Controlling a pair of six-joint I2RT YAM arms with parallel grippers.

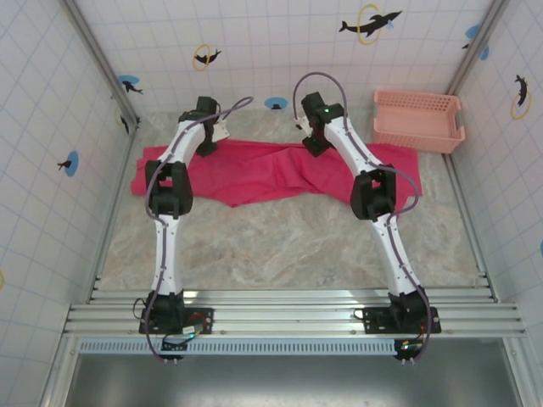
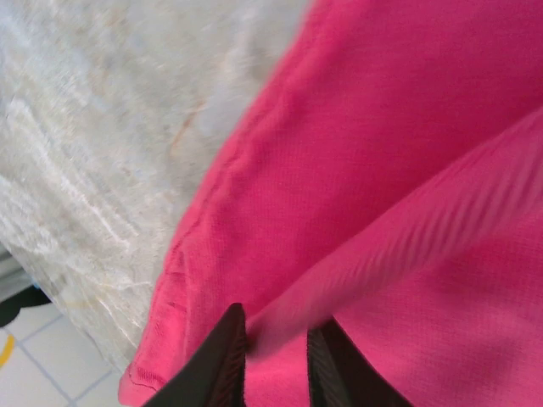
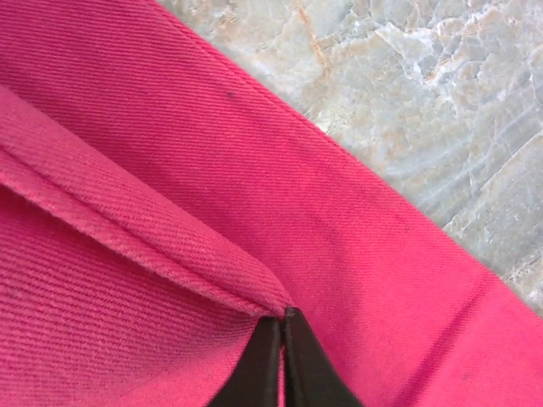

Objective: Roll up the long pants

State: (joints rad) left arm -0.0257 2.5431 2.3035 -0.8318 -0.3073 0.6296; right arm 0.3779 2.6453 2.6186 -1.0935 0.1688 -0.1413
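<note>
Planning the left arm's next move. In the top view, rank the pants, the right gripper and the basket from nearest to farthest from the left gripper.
From the left gripper:
1. Pants: directly beneath it, touching.
2. Right gripper: to its right, over the same cloth.
3. Basket: far right corner, by the back wall.

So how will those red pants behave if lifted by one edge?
Probably floppy: the pants lie flat and creased on the table, and a raised fold tents softly. Pushed, they'd likely bunch rather than slide whole: the weave looks matte, not slick.
</note>
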